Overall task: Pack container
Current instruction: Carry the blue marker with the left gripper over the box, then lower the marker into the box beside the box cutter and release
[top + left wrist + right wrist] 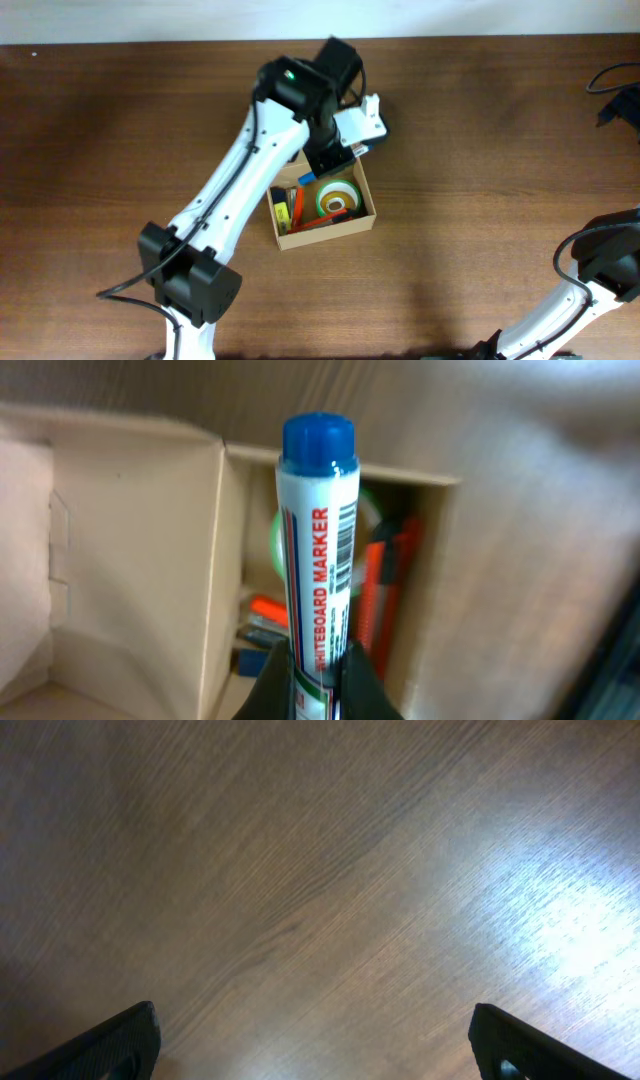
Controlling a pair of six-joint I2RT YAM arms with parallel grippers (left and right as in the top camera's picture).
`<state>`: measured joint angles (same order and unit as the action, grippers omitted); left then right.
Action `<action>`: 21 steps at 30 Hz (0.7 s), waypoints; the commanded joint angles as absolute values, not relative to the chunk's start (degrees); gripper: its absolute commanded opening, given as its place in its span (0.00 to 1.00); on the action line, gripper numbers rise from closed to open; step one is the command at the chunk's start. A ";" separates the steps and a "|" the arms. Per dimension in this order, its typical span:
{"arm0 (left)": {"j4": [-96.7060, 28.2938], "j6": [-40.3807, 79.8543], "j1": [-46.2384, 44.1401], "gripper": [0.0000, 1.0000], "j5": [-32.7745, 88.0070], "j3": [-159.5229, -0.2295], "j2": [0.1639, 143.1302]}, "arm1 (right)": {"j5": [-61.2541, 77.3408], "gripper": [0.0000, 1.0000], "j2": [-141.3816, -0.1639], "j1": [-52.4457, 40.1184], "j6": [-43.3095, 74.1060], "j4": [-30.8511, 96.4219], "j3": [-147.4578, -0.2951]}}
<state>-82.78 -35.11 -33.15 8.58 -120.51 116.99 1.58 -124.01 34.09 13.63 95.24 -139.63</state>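
My left hand [318, 668] is clenched around the lower end of a whiteboard marker [319, 550]. The marker is white with red lettering, and its blue cap points toward the container [331, 232]. The container is a tan cardboard box. It sits open on the dark wooden surface [480, 130] near the middle, directly beneath my left hand. Inside it lie a green tape roll [339, 198] and orange tools [322, 222]. My right hand [315, 1050] is released, its fingers spread wide over bare wood, well apart from the box.
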 commanded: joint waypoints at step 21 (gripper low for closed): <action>-73.97 -33.67 -34.22 0.02 0.30 -101.06 113.62 | 1.28 1.00 -122.41 34.15 13.74 95.18 -139.48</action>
